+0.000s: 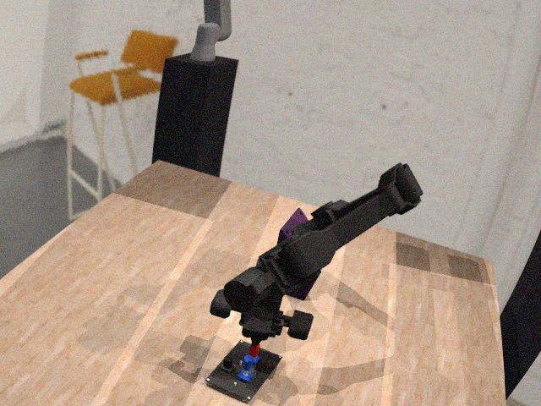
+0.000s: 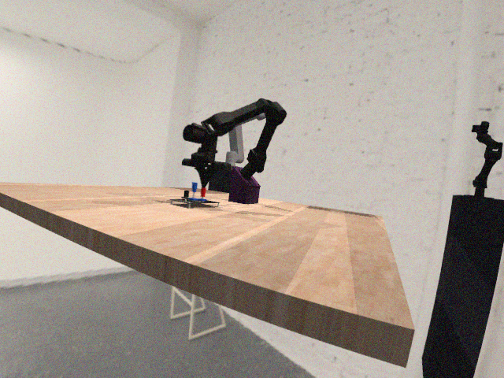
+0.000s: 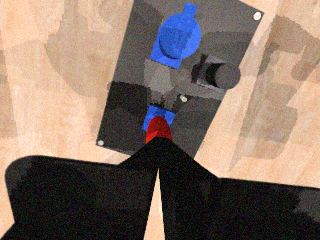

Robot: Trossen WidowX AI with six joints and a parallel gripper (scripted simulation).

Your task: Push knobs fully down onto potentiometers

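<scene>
The black circuit board (image 1: 226, 386) (image 3: 125, 107) stands on short legs. The red knob (image 1: 254, 350) (image 2: 202, 192) (image 3: 158, 129) is upright over its blue potentiometer (image 3: 166, 116); whether a gap is left below it is too small to tell. The blue knob (image 1: 248, 361) (image 2: 194, 187) (image 3: 179, 36) stands high on its shaft, clearly above its potentiometer (image 1: 245, 375) (image 3: 165, 56). My gripper (image 1: 256, 342) (image 2: 203, 185) (image 3: 160, 143) is shut with nothing between its fingers. Its tips are at the top of the red knob, seemingly touching it, and hide part of it.
A black cylindrical part (image 1: 227, 364) (image 2: 186, 193) (image 3: 227, 76) stands on the board beside the two knobs. The purple arm base (image 2: 244, 187) is behind the board on the wooden table (image 1: 144, 244) (image 2: 162, 227). Other arms on black pedestals stand beyond the table.
</scene>
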